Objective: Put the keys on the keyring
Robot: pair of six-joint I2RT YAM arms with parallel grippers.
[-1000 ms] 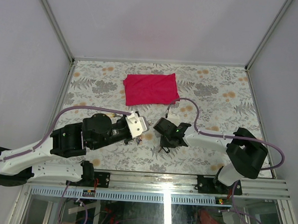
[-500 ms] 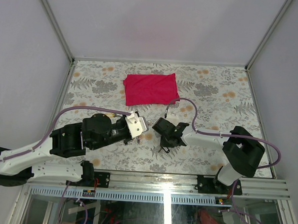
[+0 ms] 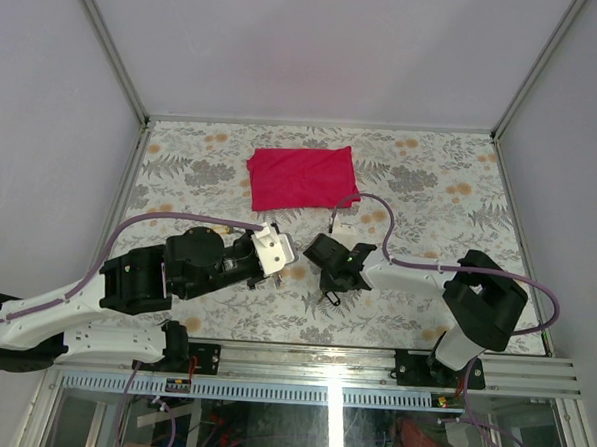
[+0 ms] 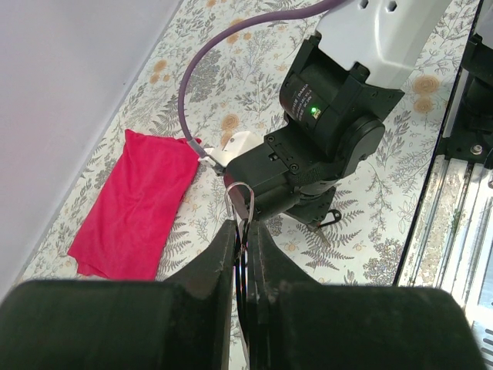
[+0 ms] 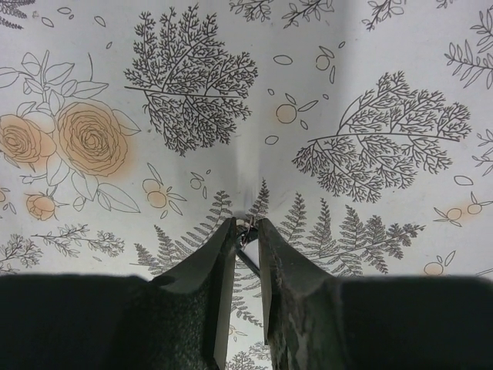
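Compared w/ a sec ago, my right gripper (image 5: 246,225) sits a bit more to the left, pinched nearly together on sth small and dark at the table (image 5: 370,77), probably a key (image 5: 247,240). Left gripper (image 4: 244,231) clamps the keyring (image 4: 240,194), held up. No key is threaded yet.

A red cloth (image 3: 302,179) lies flat on the floral-patterned table (image 3: 436,181).

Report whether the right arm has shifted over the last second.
Yes, slightly. Its elbow has drifted left, away from the right edge of the table, and the right gripper has edged left with it.
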